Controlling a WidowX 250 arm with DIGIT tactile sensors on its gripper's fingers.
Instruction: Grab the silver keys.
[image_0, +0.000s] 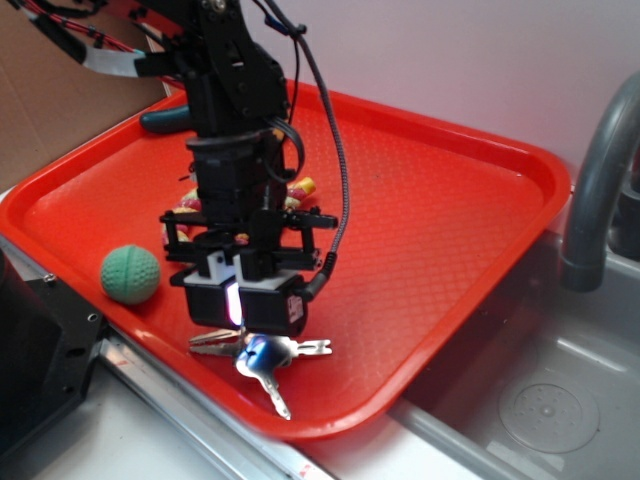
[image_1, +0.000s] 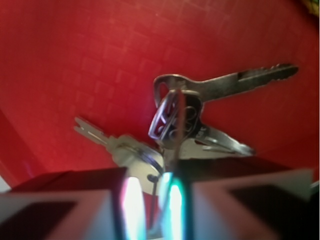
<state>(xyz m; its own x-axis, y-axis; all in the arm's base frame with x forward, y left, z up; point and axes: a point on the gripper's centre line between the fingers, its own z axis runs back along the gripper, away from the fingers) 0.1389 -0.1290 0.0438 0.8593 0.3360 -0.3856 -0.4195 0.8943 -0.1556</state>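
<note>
Keys are what I watch now: the bunch of flat shiny silver metal keys (image_0: 262, 357) lies on the ribbed red plastic tray (image_0: 440, 200), close to its front rim, directly under my end effector (image_0: 243, 322). From the exterior view the black and white end effector hangs almost on top of the bunch, so there is nearly no sideways offset; the remaining way is down only.

In the wrist view the silver keys (image_1: 185, 120) sit just ahead of the fingertips (image_1: 75, 200), towards 12 o'clock. The keys fan out from the ring: one long key points to about 2 o'clock, another to 4 o'clock, one more to 10 o'clock. The ring and the key heads are the middle of this fan, and this middle is in line with the narrow lit gap between the two fingers.

I judge the fingers to be drawn nearly together, with only a thin slot between them. Whether they already pinch a key or the ring, I cannot tell; the nearest key head seems to reach into the slot, but blur hides the contact.

A round green textured ball (image_0: 130, 274) rests on the tray at 9 o'clock from the end effector, well apart.
</note>
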